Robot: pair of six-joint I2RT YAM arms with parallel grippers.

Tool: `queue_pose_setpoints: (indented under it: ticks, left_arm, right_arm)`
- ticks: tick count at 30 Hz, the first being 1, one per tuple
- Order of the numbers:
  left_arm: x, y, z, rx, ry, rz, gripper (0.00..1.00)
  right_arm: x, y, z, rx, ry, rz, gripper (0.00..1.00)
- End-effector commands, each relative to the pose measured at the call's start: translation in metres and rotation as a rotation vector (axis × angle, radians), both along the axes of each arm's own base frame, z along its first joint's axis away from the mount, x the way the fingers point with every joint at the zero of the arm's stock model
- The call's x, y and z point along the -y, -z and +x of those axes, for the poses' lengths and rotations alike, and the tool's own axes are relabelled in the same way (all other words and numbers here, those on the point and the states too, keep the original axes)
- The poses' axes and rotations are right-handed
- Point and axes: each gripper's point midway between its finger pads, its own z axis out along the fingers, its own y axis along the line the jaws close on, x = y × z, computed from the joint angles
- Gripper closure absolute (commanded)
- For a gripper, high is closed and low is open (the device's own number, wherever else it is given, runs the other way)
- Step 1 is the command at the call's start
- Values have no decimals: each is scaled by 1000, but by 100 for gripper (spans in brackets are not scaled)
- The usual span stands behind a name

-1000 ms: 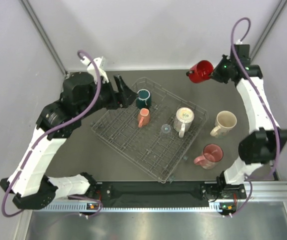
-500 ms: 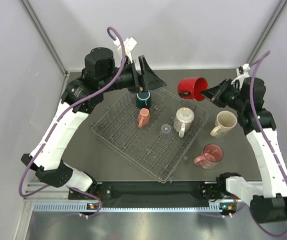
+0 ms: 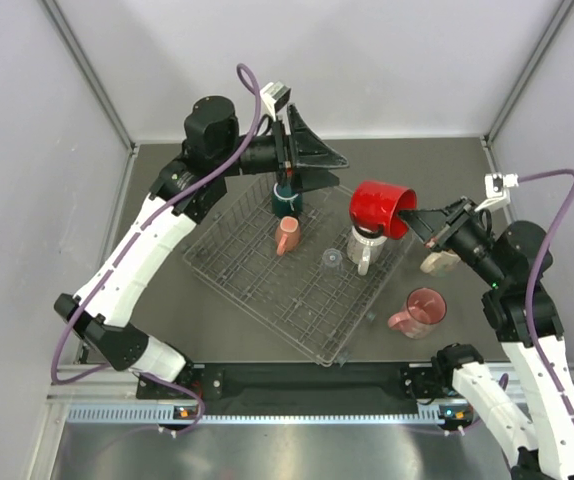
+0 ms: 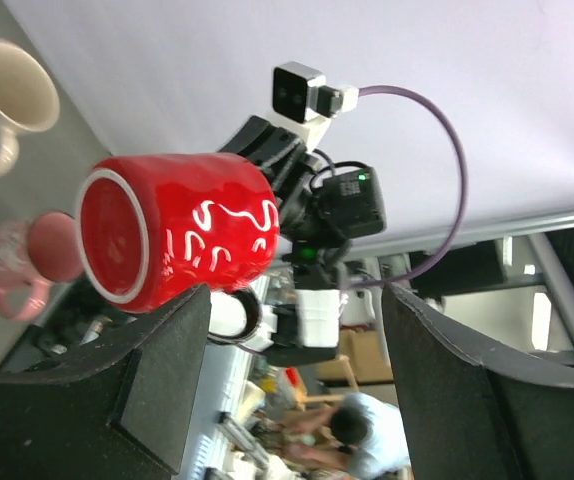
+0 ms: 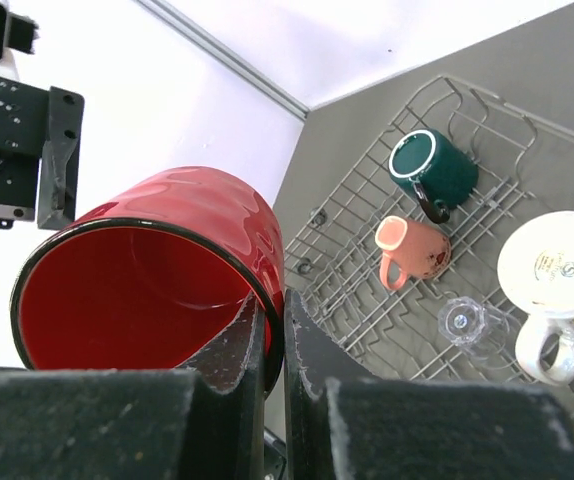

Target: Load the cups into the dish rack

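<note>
Pale walls [image 3: 367, 60] enclose a dark grey table [image 3: 217, 320], on which the rack [image 3: 257, 285] is set askew at the centre.

Four mugs are recorded inside the rack. A teal mug [image 3: 287, 198] is at the far corner, with a salmon mug [image 3: 287, 236] just near of it. A glass mug [image 3: 332, 260] sits at the middle and a white mug [image 3: 365, 245] towards the right corner. The salmon mug is seen standing on end from the right wrist view.

Two mugs are noted on the table right of the rack. A cream mug [image 4: 7, 95] is largely hidden behind the right arm in the top view, and a pink mug [image 3: 422, 308] is near of it.

The red mug [image 3: 377, 207] is held in the air on its side, directly above the white mug. It is pinched at the rim by the right gripper [image 5: 267, 335], with one finger inside the mouth and one outside.

The left gripper [image 3: 332, 170] is raised above the far edge of the rack, over the teal mug. Its fingers are spread wide and nothing is held between them. The red mug is mostly beyond the left finger's tip in the left wrist view.
</note>
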Motion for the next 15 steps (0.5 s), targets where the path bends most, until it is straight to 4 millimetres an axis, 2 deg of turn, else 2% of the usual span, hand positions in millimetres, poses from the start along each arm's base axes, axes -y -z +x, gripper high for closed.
queue_pose_setpoints:
  ticks: [1,2,3,8,11,12,15]
  left_arm:
    - [-5,-22,-22,-78,77,-92,26]
    - [-6,-24,-24,-82,84,-112,26]
    - [-7,-18,-26,-115,87,-113,27]
    - [-12,-12,-35,-276,97,-130,27]
    - [-11,-9,-40,-342,105,-137,27]
    - [-11,-16,-42,-324,114,-168,27]
    - [-5,-16,-43,-365,120,-196,27]
  right_arm:
    - [7,-47,-3,225,45,63,100]
    - [10,-43,0,240,66,55,100]
    - [17,-48,2,271,108,55,100]
    - [34,-88,-6,488,203,38,100]
    - [33,-102,-10,557,196,30,100]
    - [31,-109,-13,588,182,35,100]
    - [26,-116,-20,627,143,57,100]
